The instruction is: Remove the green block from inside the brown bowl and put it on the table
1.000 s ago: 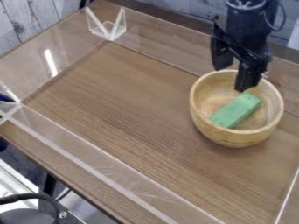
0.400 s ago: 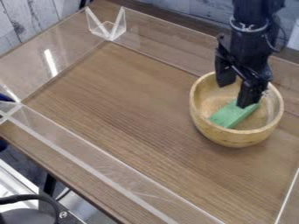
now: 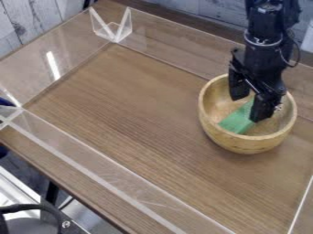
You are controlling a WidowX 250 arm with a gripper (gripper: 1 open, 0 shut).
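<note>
The jaws of the black gripper (image 3: pixel 254 99) stand wide apart and point straight down into the bowl (image 3: pixel 221 134). One finger hangs over the bowl's far-left inner wall, and the other reaches lower, its tip down at the green block (image 3: pixel 235 121). Whether that tip touches the block cannot be told from this view. Nothing is clamped between the jaws.

The green block lies inside the bowl, on its floor, slanting from the near left up toward the far right. Its far end is hidden behind the lower finger, and only the near part shows.

The bowl is round, light tan wood with a thick rim. It sits on the counter (image 3: pixel 134 119) near the right edge, roughly midway along that side, and the arm rises from it toward the top of the picture.

The counter is a brown wood-grain top, bordered by low clear walls (image 3: pixel 49 146) along its edges. At the far left corner the clear walls meet in a small upright bracket (image 3: pixel 112 25). The wide middle and left of the counter show only bare wood grain.
</note>
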